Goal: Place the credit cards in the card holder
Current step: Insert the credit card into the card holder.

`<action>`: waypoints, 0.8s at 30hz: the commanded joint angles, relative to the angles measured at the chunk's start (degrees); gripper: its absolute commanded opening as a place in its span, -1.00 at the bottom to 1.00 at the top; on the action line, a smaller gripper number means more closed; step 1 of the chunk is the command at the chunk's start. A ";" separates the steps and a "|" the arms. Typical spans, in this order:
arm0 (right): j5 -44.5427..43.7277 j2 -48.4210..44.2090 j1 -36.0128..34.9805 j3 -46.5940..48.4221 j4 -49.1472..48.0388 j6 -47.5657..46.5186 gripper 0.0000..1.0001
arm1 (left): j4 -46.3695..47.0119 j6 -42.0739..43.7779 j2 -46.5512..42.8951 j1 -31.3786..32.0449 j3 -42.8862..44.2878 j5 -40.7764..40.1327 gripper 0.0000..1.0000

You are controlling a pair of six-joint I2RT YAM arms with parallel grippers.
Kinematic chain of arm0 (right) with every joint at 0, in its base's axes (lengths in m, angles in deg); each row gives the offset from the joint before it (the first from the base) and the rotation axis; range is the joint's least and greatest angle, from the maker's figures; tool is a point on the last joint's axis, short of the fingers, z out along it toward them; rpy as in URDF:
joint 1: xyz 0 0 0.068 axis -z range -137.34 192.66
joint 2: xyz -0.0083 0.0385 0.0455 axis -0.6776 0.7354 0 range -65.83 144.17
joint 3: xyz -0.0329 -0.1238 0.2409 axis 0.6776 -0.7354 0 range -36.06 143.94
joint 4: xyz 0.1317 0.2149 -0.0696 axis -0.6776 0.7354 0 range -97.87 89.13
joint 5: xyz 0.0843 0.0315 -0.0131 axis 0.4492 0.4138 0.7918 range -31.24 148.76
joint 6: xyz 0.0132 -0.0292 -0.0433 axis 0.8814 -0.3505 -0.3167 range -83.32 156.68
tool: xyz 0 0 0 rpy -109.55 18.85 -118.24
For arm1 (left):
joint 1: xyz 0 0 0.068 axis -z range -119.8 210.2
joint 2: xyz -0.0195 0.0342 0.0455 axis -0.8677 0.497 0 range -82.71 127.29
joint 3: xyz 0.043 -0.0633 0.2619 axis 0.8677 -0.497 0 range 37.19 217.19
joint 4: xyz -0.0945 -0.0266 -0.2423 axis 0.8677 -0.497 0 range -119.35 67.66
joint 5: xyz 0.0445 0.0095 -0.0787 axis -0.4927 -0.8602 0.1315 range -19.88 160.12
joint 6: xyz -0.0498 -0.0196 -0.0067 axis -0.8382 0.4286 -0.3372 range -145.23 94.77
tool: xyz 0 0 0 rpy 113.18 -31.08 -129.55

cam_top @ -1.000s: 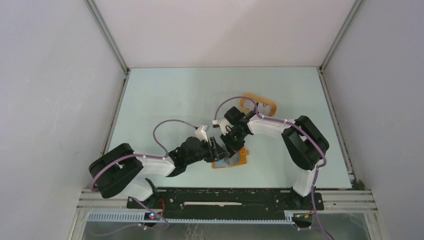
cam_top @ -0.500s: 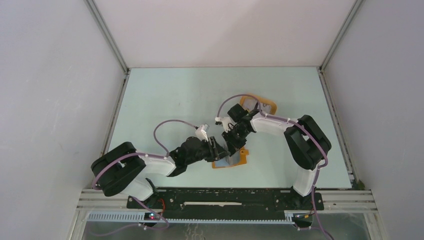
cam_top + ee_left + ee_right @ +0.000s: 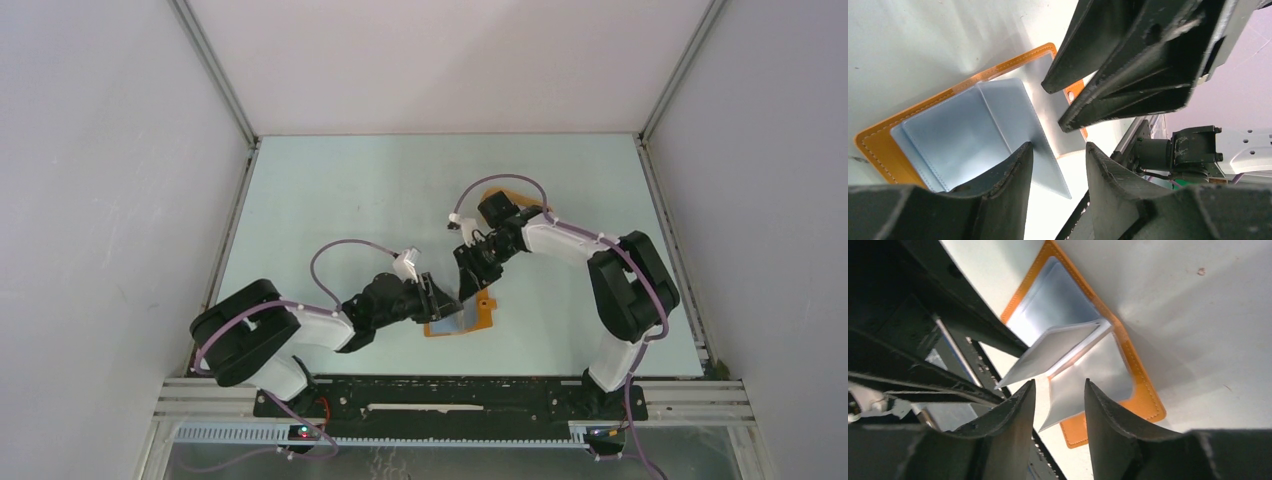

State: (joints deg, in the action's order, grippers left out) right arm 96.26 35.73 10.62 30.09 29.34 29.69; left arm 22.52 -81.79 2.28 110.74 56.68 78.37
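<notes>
From my remote desk I see the orange card holder (image 3: 484, 319) lying open on the pale table (image 3: 330, 200), toward six o'clock of its centre; pale blue plastic sleeves (image 3: 958, 135) sit inside it, one tilted up on edge; my left gripper (image 3: 1058, 146) reaches in from nine o'clock, fingers apart beside that tilted sleeve; my right gripper (image 3: 1058, 382) hangs at twelve o'clock, fingers parted, clasping nothing.

Card holder (image 3: 875, 147), tray (image 3: 522, 192) on table (image 3: 350, 200)
</notes>
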 commanded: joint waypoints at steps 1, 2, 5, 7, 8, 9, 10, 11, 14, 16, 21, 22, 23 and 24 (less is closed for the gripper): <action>10.09 -1.66 1.97 1.44 0.28 1.61 0.04 | 4.82 -0.81 1.39 -0.35 -0.18 1.86 -0.04; 11.90 -1.44 2.31 1.15 -0.15 2.13 0.08 | 4.88 -0.83 1.52 -0.36 -0.19 1.87 -0.04; 16.20 -0.13 2.77 0.74 -0.69 3.23 0.12 | 4.88 -0.79 1.67 -0.36 -0.15 1.90 -0.04; 18.29 0.86 2.85 0.74 -0.88 3.67 0.14 | 4.88 -0.78 1.82 -0.35 -0.06 1.86 -0.05; 19.29 1.11 2.89 0.73 -0.84 3.77 0.16 | 4.88 -0.80 1.95 -0.36 -0.02 1.86 -0.05; 19.96 1.24 2.94 0.73 -0.88 3.82 0.18 | 4.88 -0.82 2.12 -0.36 0.02 1.86 -0.06; 20.08 1.34 2.94 0.78 -0.83 3.84 0.20 | 4.88 -0.84 2.25 -0.36 0.07 1.90 -0.06; 20.01 1.36 2.94 0.76 -0.85 3.83 0.22 | 4.88 -0.84 2.47 -0.34 0.17 2.00 -0.06; 18.89 1.90 2.94 0.76 -0.80 3.98 0.26 | 4.88 -0.84 2.78 -0.34 0.54 2.19 -0.07; 17.41 2.56 2.94 0.76 -0.77 4.07 0.26 | 4.88 -0.78 2.94 -0.39 0.63 2.21 -0.07; 14.69 3.85 2.57 0.74 -0.78 4.34 0.21 | 4.54 -0.66 3.32 -0.45 0.89 2.44 -0.09; 14.17 4.01 2.36 0.74 -0.84 4.41 0.20 | 4.53 -0.66 3.34 -0.45 0.95 2.47 -0.09; 13.62 4.12 2.26 0.76 -0.83 4.50 0.19 | 4.53 -0.62 3.40 -0.45 0.91 2.55 -0.09; 13.14 4.21 2.12 0.74 -0.93 4.52 0.18 | 4.47 -0.58 3.41 -0.40 0.95 2.56 -0.09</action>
State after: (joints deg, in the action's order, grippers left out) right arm 111.12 39.35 13.79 30.11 28.51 33.32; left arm 24.86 -82.27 5.45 110.68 56.68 80.88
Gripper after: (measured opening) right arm 0.599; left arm 0.458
